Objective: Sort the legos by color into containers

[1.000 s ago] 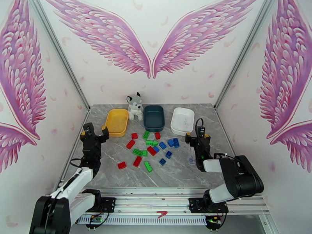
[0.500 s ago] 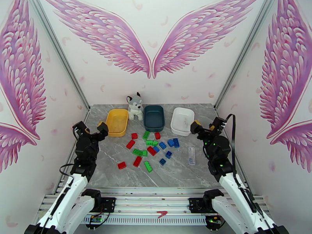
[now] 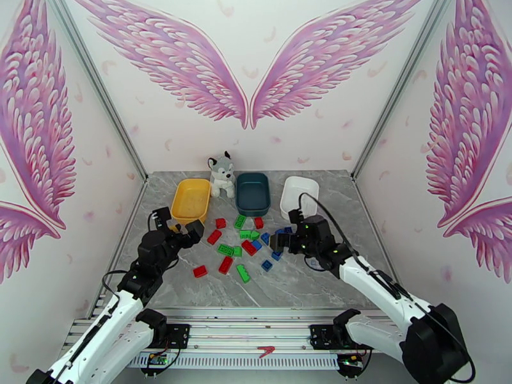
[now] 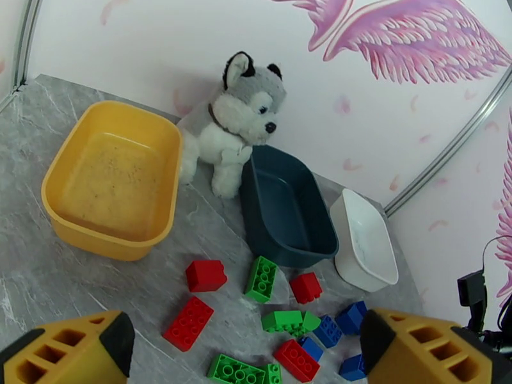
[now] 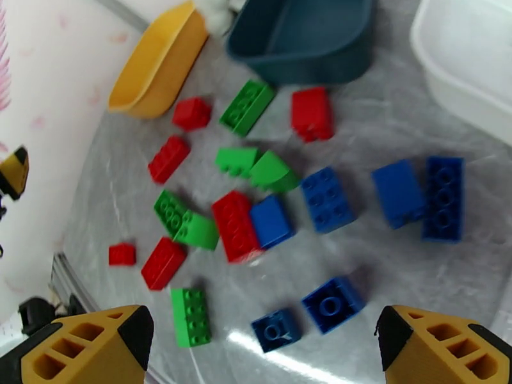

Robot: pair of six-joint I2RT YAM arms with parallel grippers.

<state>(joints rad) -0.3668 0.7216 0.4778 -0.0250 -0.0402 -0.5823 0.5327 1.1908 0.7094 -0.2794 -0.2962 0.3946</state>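
Gripper, left (image 3: pixel 181 225): jaws spread wide, nothing between them; just in front of the yellow tray (image 4: pixel 96 241); fingers (image 4: pixel 77 347) cropped by the frame bottom.
Gripper, right (image 3: pixel 286 230): jaws wide, nothing between them; above the blue bricks, hiding some from the top view.
Legos (image 5: pixel 237 225): loose on the table (image 3: pixel 192 289), colours mixed, in front of the trays.
Trays: yellow, dark teal tray (image 4: pixel 281 212), white tray (image 4: pixel 365 244) in a row; white cropped in the right wrist view.
Husky plush (image 4: pixel 237 116): between yellow and teal.
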